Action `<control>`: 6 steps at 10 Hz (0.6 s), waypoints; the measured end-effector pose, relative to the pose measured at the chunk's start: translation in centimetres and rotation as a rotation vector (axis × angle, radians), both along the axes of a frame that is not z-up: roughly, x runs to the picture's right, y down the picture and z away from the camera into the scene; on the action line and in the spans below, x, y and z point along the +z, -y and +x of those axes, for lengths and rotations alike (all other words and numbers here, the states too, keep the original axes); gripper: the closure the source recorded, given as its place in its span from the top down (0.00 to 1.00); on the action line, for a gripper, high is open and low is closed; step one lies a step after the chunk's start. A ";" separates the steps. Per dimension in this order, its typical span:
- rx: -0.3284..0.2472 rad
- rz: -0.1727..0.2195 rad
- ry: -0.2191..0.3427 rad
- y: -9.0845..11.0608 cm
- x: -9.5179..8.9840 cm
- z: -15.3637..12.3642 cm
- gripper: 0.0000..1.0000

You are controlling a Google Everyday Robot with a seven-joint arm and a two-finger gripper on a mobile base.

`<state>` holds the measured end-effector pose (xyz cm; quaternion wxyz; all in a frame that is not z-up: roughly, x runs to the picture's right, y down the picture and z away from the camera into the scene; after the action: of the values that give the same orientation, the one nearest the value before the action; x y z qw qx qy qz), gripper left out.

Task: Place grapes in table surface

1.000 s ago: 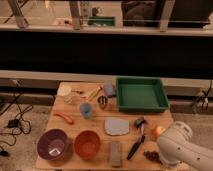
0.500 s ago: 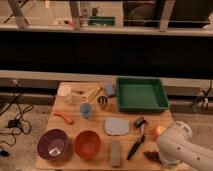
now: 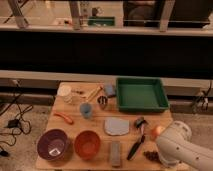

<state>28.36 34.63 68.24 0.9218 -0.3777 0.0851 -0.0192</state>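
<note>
no visible shift since the earlier frames: grapes low at the table's 5 o'clock corner

camera view: arm, grapes and every loose item sit where they were half a second and a full second ago. no motion i can pick out.

white arm [image 3: 175, 146] comes in from 4 o'clock and bends over the near right corner of the table surface [image 3: 95, 122]. gripper [image 3: 159, 159] is at the arm's tip, low over that corner, just beside the grapes [image 3: 150, 156]. the arm body masks it, so i cannot tell if it's apart, together or clamped on the bunch. the grapes rest on the wood.

grapes: dark bunch at 5 o'clock on the tabletop, just right of the black brush [image 3: 135, 147] and below the orange-yellow fruit [image 3: 157, 131].

why there, my read: that corner is the nearest bare wood to the base, so the reach is short, and brush and fruit leave a gap. the green tray [image 3: 141, 95] at 1 o'clock is the wrong target, and the arm is well apart from it. purple bowl [image 3: 52, 145] at 7 o'clock and orange bowl [image 3: 87, 144] at 6 o'clock take up the near left edge. grey plate [image 3: 116, 126] holds the centre.

step, judged: gripper low over the table corner by the grapes, whether it holds them i can't say. risk: the bunch is near the table edge and next to the brush, so pull away upward and don't drag sideways.
</note>
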 end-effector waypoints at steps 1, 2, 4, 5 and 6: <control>-0.002 0.001 -0.002 0.2 0.2 -0.1 0.80; 0.000 0.001 -0.011 0.2 0.3 0.1 0.80; -0.006 -0.001 -0.023 0.7 0.9 -0.1 0.80; -0.001 -0.006 -0.037 0.6 1.1 0.3 0.80; 0.003 -0.010 -0.049 0.5 1.4 0.8 0.80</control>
<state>29.19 34.14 69.65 0.9175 -0.3829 0.1070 -0.0089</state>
